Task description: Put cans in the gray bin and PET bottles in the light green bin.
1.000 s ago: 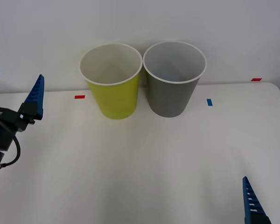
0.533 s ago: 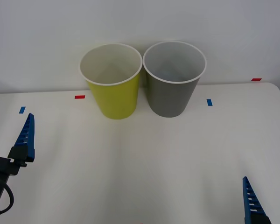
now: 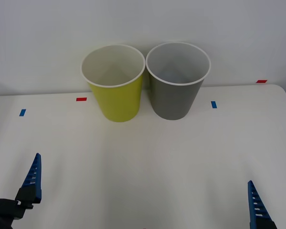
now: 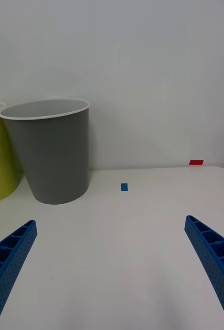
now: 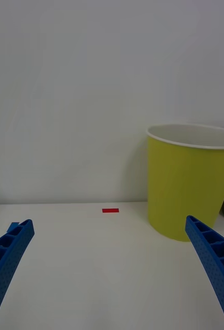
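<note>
The left gripper (image 5: 109, 278) and right gripper (image 4: 109, 273) are both held well above the table with jaws spread and grasping nothing. No can or bottle is lying ahead of either. Farther off, the light green bin (image 3: 114, 82) is standing ahead of the left jaws and the gray bin (image 3: 177, 79), touching it, ahead of the right.

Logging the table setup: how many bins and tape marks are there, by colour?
Yellow-green bin: 1
Gray bin: 1
Red tape marks: 2
Blue tape marks: 2
Total: 6
</note>
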